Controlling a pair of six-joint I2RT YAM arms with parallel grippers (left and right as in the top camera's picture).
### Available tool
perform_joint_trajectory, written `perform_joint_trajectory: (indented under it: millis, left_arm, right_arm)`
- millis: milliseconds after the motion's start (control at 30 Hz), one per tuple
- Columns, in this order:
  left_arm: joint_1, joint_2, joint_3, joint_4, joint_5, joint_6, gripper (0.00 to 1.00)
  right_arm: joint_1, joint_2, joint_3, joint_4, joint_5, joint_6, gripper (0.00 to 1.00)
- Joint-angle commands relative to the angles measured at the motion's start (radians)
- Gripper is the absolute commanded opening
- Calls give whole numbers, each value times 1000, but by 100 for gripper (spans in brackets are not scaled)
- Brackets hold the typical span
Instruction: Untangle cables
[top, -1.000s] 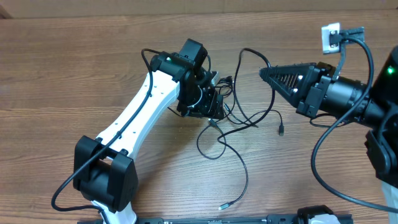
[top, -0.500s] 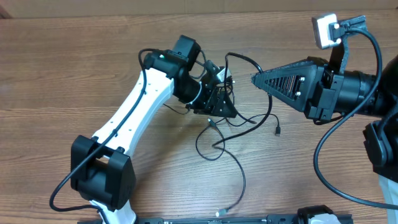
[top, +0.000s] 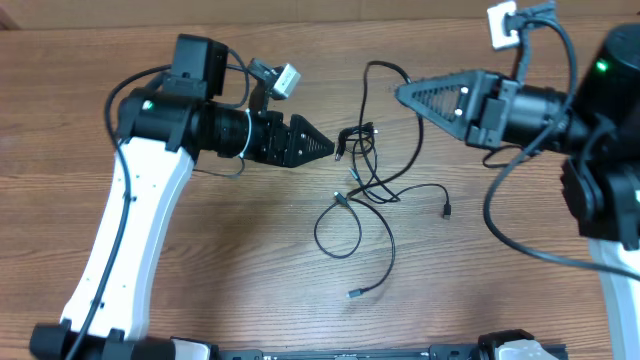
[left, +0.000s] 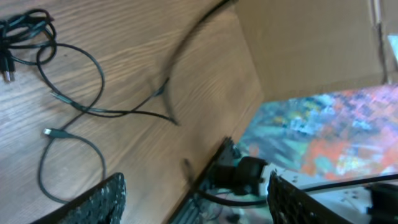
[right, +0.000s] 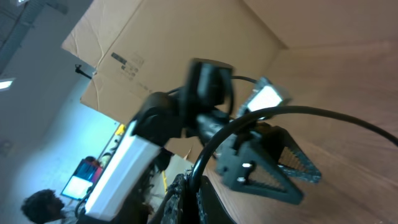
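The cables (top: 360, 140) are thin black cords in a small knot at mid-table, with loose loops trailing toward the front and plug ends at the front (top: 352, 294) and at the right (top: 447, 210). My left gripper (top: 322, 147) points right, just left of the knot. It is open and empty in the left wrist view (left: 199, 202), where the cables (left: 74, 107) lie at upper left. My right gripper (top: 402, 92) is shut on one cable strand (top: 385, 68), seen arcing out of the jaws (right: 198, 196) in the right wrist view as a black cord (right: 298, 112).
A cardboard wall (top: 300, 10) runs along the back of the wooden table (top: 200, 250). Thicker black wires loop around both arms, on the left (top: 125, 90) and on the right (top: 500, 230). The table's front edge (left: 211, 162) shows in the left wrist view.
My left arm swung up and left off the knot, and its gripper now sits beside it, open. My right gripper moved left and back with its strand.
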Motion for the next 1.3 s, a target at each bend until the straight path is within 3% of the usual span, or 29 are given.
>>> perform_joint_trajectory:
  millis: [0,100,300,533,767,1067,1267]
  left_arm:
    - [-13,-38,5,21,-5,-335,72]
    - [-13,-38,5,47,-3,-490,69]
    - [11,-39,5,116,32,-566,67]
    - [106,-39,5,116,195,-641,67]
    - [110,-39,5,127,290,-961,63]
    - [110,-39,5,288,404,-1152,56]
    - [98,-39,5,307,452,-1164,54]
  right_arm:
    - [63,29,11,3,-1,-20,4]
    - [130,57,11,-13,2,-107,4]
    - [155,67,11,-145,146,-220,4]
    - [155,67,11,-228,148,-374,4]
    - [214,67,9,-234,154,-453,4]
    - [364,67,9,-237,419,-458,4]
    - [378,71,9,-212,465,-461,4]
